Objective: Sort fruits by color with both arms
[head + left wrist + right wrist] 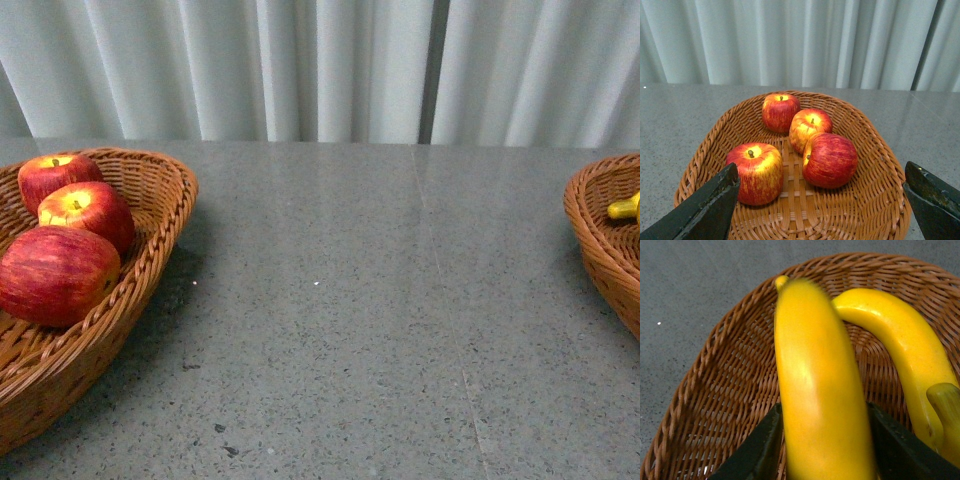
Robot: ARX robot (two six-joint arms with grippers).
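The right hand (pixel 822 450) squeezes a banana (pixel 817 390) over its basket (pixel 720 390) beside another banana (pixel 900 350), probably to drop it with the yellow fruit, while the left hand (pixel 820 205) hangs wide open and empty above four apples (pixel 829 159).

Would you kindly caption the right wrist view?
Right gripper holds a banana above a wicker basket holding another banana.
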